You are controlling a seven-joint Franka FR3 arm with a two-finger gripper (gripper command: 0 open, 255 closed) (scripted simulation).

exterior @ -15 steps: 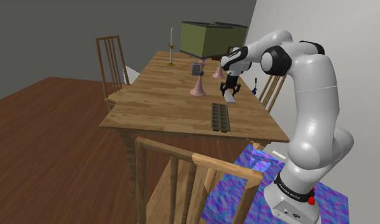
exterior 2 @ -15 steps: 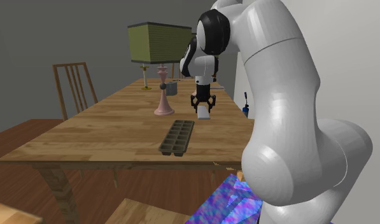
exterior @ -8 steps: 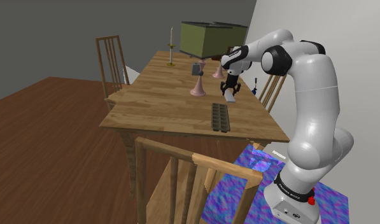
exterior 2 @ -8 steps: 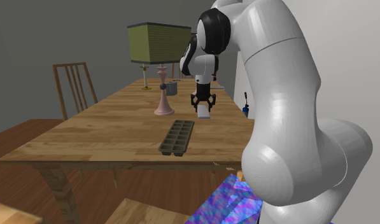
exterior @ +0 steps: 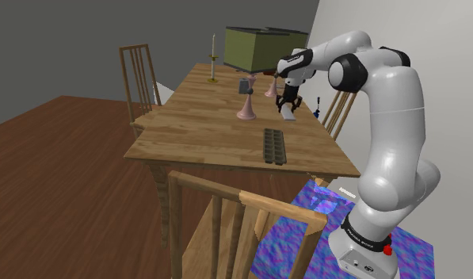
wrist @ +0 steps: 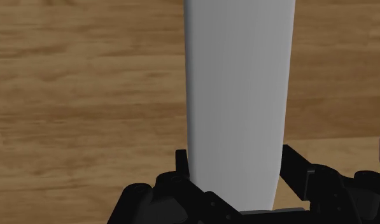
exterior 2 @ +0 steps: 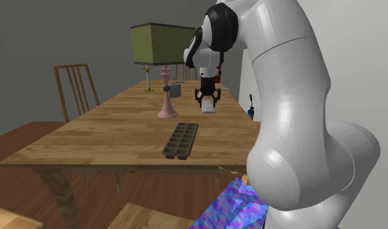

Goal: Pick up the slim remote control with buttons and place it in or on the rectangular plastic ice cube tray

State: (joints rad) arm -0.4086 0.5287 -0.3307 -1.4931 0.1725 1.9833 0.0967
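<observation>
The white arm (exterior: 385, 119) goes up from its stand, bends at the top and reaches out over the table (exterior: 195, 119). Its hand points down. The black gripper (exterior: 287, 105) is squeezed tight on one end of the remote (exterior: 288, 115). The remote looks plain white and hangs down in the air over bare wood, not touching the table. In the wrist view a finger (wrist: 296, 168) presses on each side of it. The dark tray (exterior: 274, 145) lies flat on the table, near the remote but apart from it, closer to the table's edge.
</observation>
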